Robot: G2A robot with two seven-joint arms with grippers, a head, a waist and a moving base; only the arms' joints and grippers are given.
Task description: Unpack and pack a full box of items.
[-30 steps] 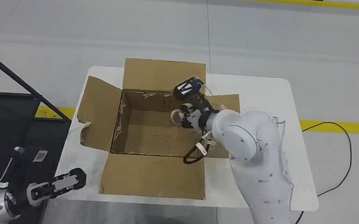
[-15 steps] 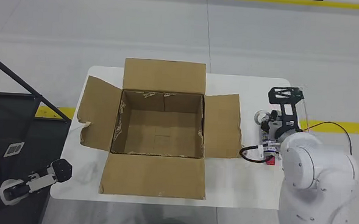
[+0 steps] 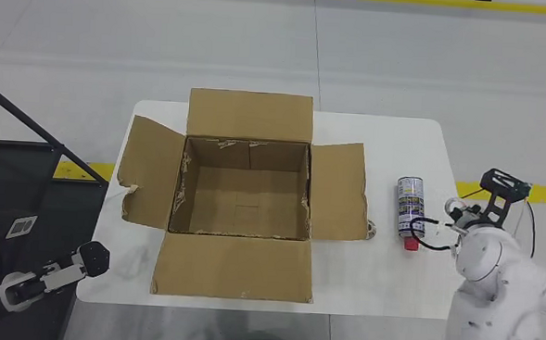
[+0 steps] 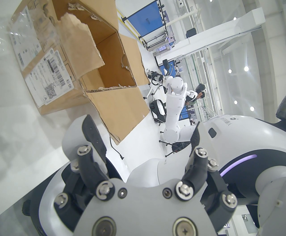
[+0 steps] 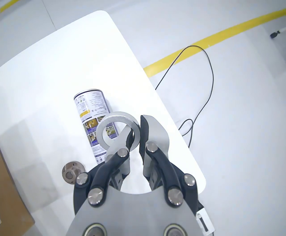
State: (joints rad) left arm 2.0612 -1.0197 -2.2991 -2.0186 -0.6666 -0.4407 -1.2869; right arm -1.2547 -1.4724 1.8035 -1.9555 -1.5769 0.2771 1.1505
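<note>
An open cardboard box stands mid-table with all flaps out and a bare floor inside. A spray can with a red cap lies on the table to its right, and a small brown flange sits by the box's right flap. My right gripper is shut on the rim of a flat silver metal ring. It holds the ring just to the right of the spray can, near the table's right edge. My left gripper is open with nothing in it, low beside the table's front left corner.
The white table has free surface behind and in front of the can. A black cable trails on the floor past the right edge. The brown flange lies close to the box's flap. A dark frame stands left of the table.
My right arm has swung from over the box out to the table's right edge, carrying the ring. The spray can now lies uncovered. My left arm has risen a little at the lower left.
</note>
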